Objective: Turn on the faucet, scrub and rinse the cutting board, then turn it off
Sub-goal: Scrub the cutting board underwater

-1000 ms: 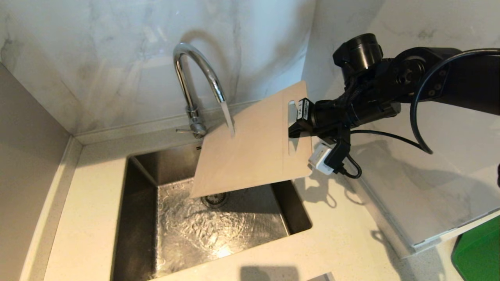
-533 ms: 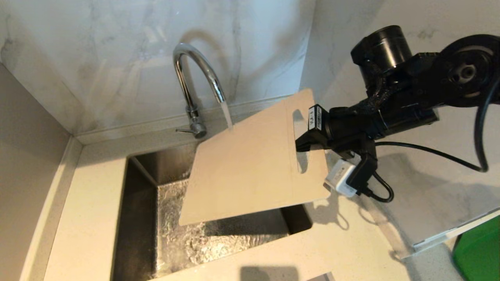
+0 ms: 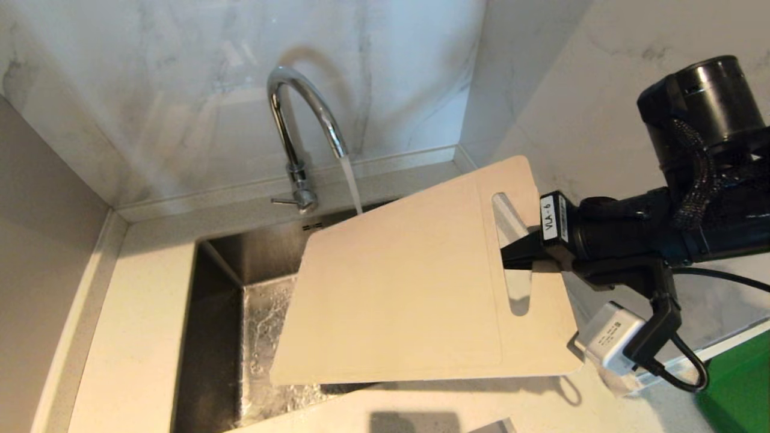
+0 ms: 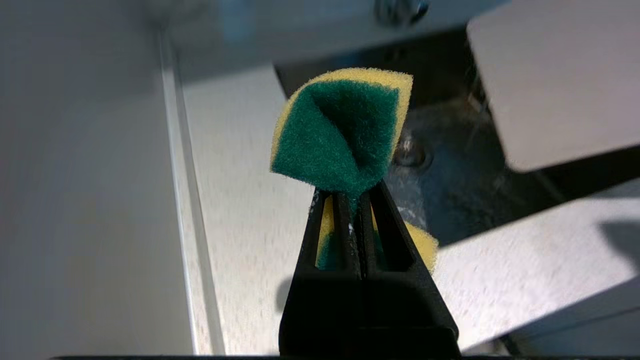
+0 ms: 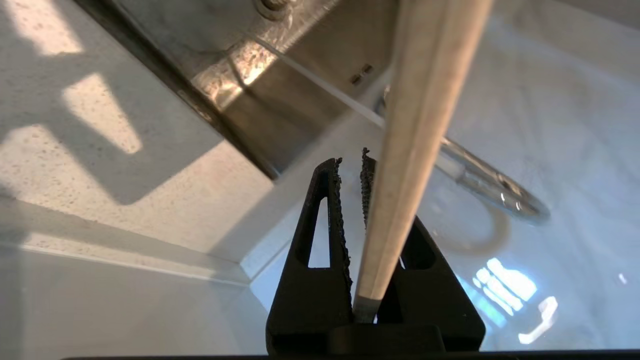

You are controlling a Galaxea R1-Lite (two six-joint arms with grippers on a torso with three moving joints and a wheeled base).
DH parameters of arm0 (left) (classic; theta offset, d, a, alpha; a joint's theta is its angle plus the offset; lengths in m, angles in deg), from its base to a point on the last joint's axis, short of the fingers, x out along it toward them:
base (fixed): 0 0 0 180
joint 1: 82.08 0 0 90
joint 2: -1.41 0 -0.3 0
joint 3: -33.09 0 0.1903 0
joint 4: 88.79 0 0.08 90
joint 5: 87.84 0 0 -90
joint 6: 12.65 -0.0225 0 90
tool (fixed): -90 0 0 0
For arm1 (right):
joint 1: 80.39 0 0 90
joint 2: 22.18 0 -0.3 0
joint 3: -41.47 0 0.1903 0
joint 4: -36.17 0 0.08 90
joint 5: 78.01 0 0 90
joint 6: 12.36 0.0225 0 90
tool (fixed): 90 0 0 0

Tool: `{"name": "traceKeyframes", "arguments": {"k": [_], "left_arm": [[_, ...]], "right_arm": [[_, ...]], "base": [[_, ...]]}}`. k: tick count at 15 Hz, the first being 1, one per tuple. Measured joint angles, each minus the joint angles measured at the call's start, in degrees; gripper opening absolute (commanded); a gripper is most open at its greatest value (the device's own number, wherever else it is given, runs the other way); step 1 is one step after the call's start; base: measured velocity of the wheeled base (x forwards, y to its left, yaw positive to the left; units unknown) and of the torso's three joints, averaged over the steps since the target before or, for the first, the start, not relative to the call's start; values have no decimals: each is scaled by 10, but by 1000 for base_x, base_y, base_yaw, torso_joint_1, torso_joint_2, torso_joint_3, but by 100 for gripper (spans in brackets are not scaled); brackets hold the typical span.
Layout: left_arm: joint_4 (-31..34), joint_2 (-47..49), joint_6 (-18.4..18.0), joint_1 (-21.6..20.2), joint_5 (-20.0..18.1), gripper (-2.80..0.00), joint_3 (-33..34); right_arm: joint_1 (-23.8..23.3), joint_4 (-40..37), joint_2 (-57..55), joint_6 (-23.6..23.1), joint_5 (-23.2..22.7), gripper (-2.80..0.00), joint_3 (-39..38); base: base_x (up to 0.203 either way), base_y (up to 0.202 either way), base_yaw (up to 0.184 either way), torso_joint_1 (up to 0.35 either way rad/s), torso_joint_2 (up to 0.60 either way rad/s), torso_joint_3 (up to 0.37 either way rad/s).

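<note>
The chrome faucet runs; its water stream drops to the far edge of the cutting board. The cream board hangs tilted over the sink, handle slot to the right. My right gripper is shut on the strip beside that slot. The right wrist view shows the board edge-on between the right gripper's jaws, with the faucet behind. Out of the head view, my left gripper is shut on a green-and-yellow sponge, near the sink with the board's corner ahead.
A pale speckled counter surrounds the steel sink, with marble walls behind and to the right. A green flat board shows at the lower right corner. The sink bottom is wet and rippling.
The right arm has drawn the cutting board nearer and to the right. The water that struck the board's face now falls at its far edge. The faucet keeps running.
</note>
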Motion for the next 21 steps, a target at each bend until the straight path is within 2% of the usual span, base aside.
{"name": "traceKeyframes", "arguments": {"k": [3,7,9,11,13,15,18,21], "left_arm": [[1,77,8,6,-4,-280,-105],[2,283,56,23,-21,-280,-336],[29,389,73,34,-44,-280,-432],[87,485,81,54,-60,-280,-518],[131,565,89,107,-69,-280,-576],[144,628,109,178,-70,-280,-606],[140,703,161,284,-70,-280,-632],[99,768,192,359,-51,-280,-641]], "right_arm": [[-14,15,19,2,-8,-280,-23],[-28,16,33,16,-22,-280,-26],[-28,17,34,19,-25,-280,-22],[-29,17,36,36,-26,-280,-9],[-25,17,38,36,-27,-280,-8],[-19,17,39,34,-27,-280,-10],[-15,18,40,34,-31,-280,-11],[-10,18,39,34,-34,-280,-13]], "base": [[0,0,0,0,0,0],[0,0,0,0,0,0],[0,0,0,0,0,0],[0,0,0,0,0,0],[0,0,0,0,0,0],[0,0,0,0,0,0],[0,0,0,0,0,0],[0,0,0,0,0,0]]}}
